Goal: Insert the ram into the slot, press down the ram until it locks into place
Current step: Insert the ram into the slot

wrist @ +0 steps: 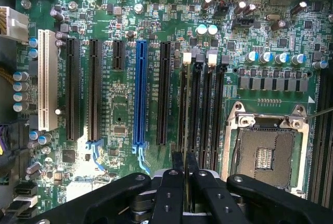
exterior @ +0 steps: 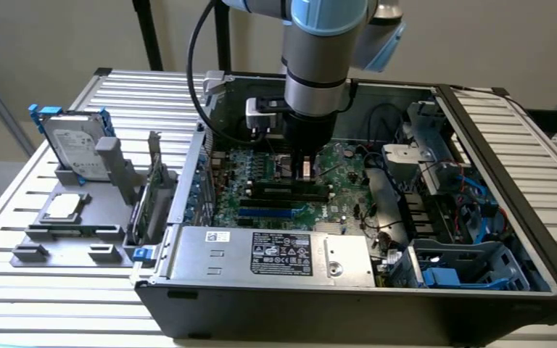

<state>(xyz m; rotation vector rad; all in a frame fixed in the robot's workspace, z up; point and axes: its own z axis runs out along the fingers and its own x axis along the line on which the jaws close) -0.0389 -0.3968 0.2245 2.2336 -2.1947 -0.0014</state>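
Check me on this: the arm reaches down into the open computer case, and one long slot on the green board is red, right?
Not quite: that long slot is blue, not red, as the wrist view shows. The arm does reach down into the open computer case.

The ram [exterior: 304, 169] stands upright (long edge down) over four parallel black slots [wrist: 196, 115].

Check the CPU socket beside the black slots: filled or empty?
Empty: the CPU socket shows its bare contact grid, no chip seated.
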